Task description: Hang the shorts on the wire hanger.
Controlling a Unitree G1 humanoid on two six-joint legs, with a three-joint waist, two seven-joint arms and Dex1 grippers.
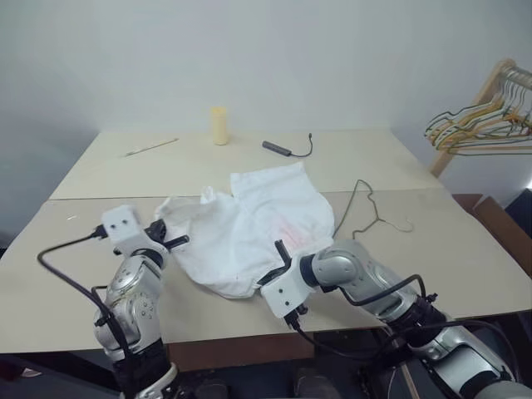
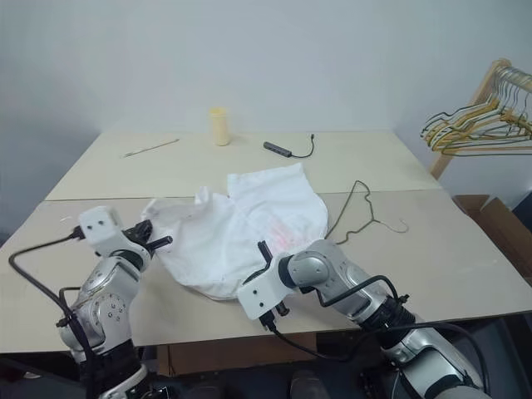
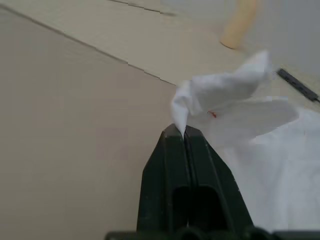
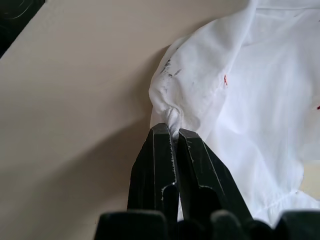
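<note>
White thin cloth shorts (image 1: 249,233) lie crumpled in the middle of the pale tan wooden table (image 1: 465,249). They have a faint pink-red mark on the front and tiny dark marks near one edge.

The left gripper (image 3: 181,132) has its two black fingers pressed tight together on a corner of the shorts. That corner is bunched up and sticks out past the fingertips. In the head view this gripper (image 1: 170,241) sits at the left edge of the shorts.

The right gripper (image 4: 171,131) is also squeezed tight, and it pinches a small fold at the near edge of the shorts. In the head view it (image 1: 281,249) reaches in from the right, low over the table.

A thin dark wire hanger (image 1: 366,212) with a curved hook lies flat on the table just to the right of the shorts. One part of it runs close by the edge of the cloth. I cannot tell if it touches the cloth.

Farther back on the table stand a short pale yellow cup (image 1: 219,125), a thin stick (image 1: 151,148) to its left, and a small dark bar with a black cord (image 1: 287,149) to its right.

Off to the far right, a bunch of yellow and green hangers (image 1: 486,125) hangs on a wooden rack (image 1: 478,100).
</note>
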